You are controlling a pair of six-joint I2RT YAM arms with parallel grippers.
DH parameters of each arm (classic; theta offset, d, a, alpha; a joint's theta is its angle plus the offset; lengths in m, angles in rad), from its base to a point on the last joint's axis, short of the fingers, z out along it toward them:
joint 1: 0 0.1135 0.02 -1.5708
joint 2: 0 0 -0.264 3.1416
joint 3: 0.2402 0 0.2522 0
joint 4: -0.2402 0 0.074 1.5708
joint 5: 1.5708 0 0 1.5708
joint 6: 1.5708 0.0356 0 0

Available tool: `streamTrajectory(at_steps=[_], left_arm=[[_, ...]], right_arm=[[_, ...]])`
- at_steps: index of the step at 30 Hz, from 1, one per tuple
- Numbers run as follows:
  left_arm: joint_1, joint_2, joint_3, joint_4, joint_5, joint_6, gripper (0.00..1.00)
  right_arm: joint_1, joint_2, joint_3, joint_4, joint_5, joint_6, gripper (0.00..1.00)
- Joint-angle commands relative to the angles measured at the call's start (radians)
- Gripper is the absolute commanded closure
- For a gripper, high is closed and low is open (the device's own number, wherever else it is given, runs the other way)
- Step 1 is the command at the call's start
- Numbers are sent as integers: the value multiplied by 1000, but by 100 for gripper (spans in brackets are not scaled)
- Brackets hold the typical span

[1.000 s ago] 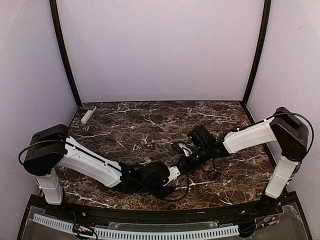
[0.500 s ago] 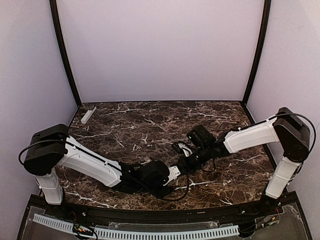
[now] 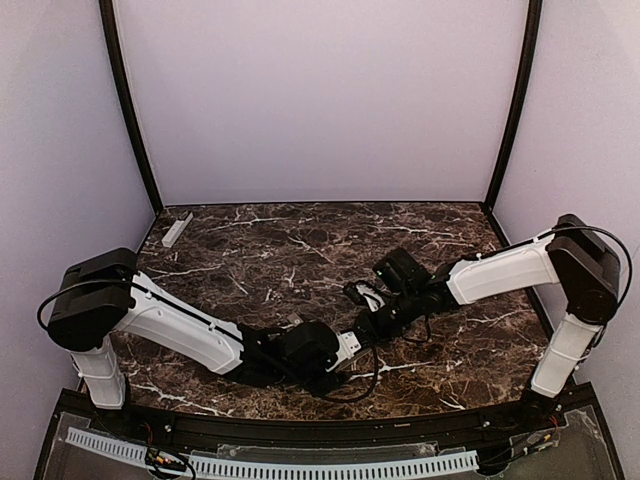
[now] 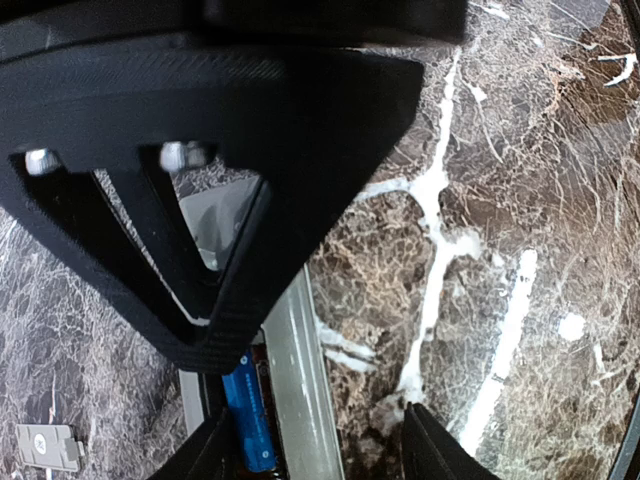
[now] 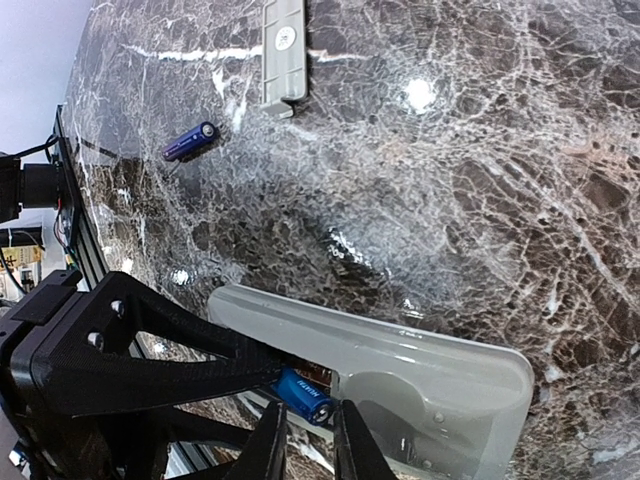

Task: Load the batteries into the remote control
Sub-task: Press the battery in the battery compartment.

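The white remote control (image 5: 430, 370) lies back-up on the marble with its battery bay open. One of the batteries (image 5: 303, 395), blue, lies in the bay; in the left wrist view this battery (image 4: 248, 415) sits beside the remote's pale side wall (image 4: 295, 390). My right gripper (image 5: 308, 440) is just open, its tips either side of that battery's end. My left gripper (image 4: 320, 450) is open and straddles the remote, with bare marble between the remote and its right finger. A second battery (image 5: 190, 141) lies loose on the table.
A small pale cover plate (image 5: 283, 50) lies near the loose battery. A narrow grey bar (image 3: 177, 229) rests at the back left corner. Both arms meet low over the table's front middle, with purple walls on three sides.
My right gripper's jaws have parted slightly at the battery's end. The left gripper has narrowed a little around the remote. Neither arm has shifted much.
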Motion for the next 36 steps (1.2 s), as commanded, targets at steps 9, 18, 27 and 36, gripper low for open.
streamTrajectory(at_steps=[9,18,27,36], left_arm=[[0,16,-2,-36,24,5,43],[0,16,-4,-37,25,5,44],[0,20,-7,-33,29,5,44],[0,25,-7,-22,32,5,44]], right_arm=[[6,21,17,15,-12,-5,90],[18,57,10,24,-17,-2,93],[34,76,13,0,-28,-13,97],[55,103,19,-52,-32,-31,98]])
